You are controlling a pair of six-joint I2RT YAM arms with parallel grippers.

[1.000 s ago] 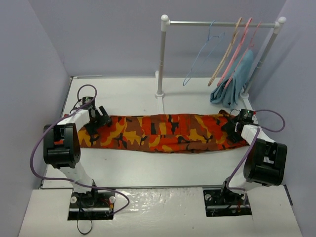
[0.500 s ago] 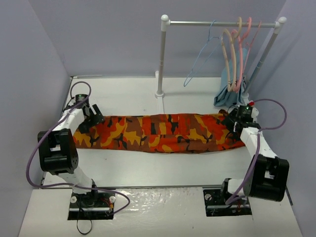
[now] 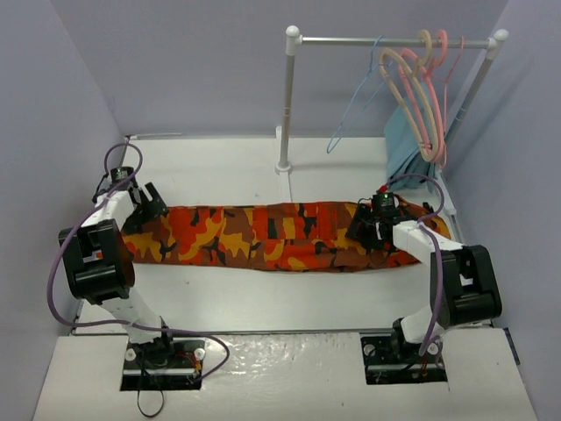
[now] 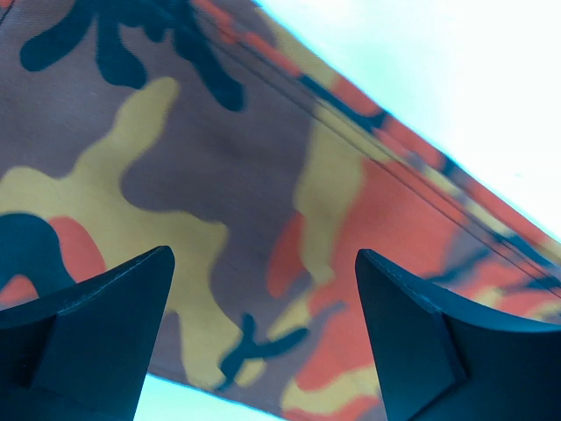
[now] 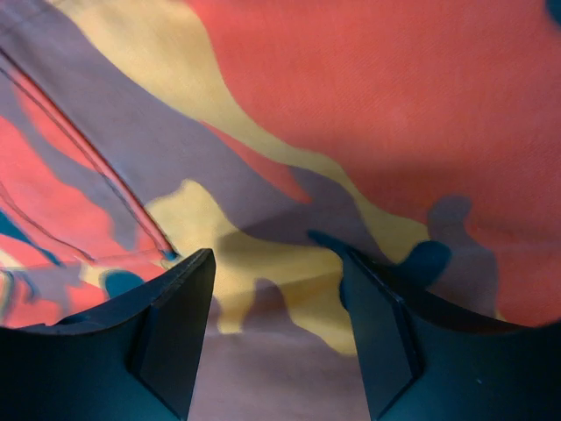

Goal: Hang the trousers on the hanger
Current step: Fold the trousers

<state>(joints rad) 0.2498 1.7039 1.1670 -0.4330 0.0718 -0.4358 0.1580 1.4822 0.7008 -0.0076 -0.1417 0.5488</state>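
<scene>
The camouflage trousers [image 3: 263, 235] lie flat across the table from left to right. My left gripper [image 3: 145, 209] hovers over their left end, open, with cloth [image 4: 254, 219] filling its wrist view between the fingers. My right gripper [image 3: 366, 230] is open over the right part of the trousers [image 5: 289, 158], close above the fabric. The light-blue wire hanger [image 3: 355, 105] hangs on the rail [image 3: 394, 41] at the back right, far from both grippers.
A tan wooden hanger [image 3: 405, 92] and a pink hanger [image 3: 431, 96] hang on the same rail, over a teal-blue cloth [image 3: 405, 145]. The rail's white post [image 3: 286, 101] stands behind the trousers. Grey walls close in left and right.
My right gripper has moved left, from the trousers' right end onto the cloth. My left gripper has shifted further left and back. The tan and pink hangers have swung round on the rail.
</scene>
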